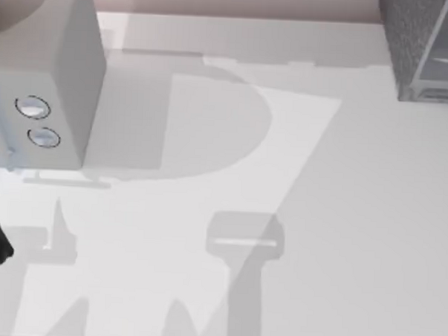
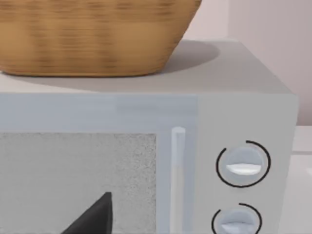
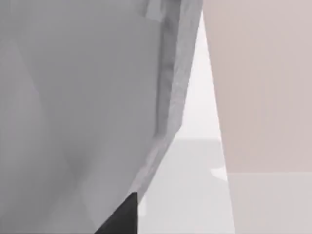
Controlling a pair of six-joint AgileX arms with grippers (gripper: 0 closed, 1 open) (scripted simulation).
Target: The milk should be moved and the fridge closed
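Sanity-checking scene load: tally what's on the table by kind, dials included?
Fridge, dark speckled cabinet, top view's right rear corner: 1
Pale grey box, left side: 1
Round dials on that box: 2
Woven basket on top of the box: 1
Total: 5

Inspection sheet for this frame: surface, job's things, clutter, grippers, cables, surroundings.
Surface: pale table, crossed by shadows.
Job's things: fridge at the far right corner of the top view, light interior visible; its smooth grey panel is close before the right wrist camera. Milk: nothing seen.
Clutter: pale grey box with two round dials at far left; woven basket resting on top of it.
Grippers: left fingertip dark, facing the box's front; right fingertip near the fridge panel.
Cables: nothing seen.
Surroundings: pinkish wall.
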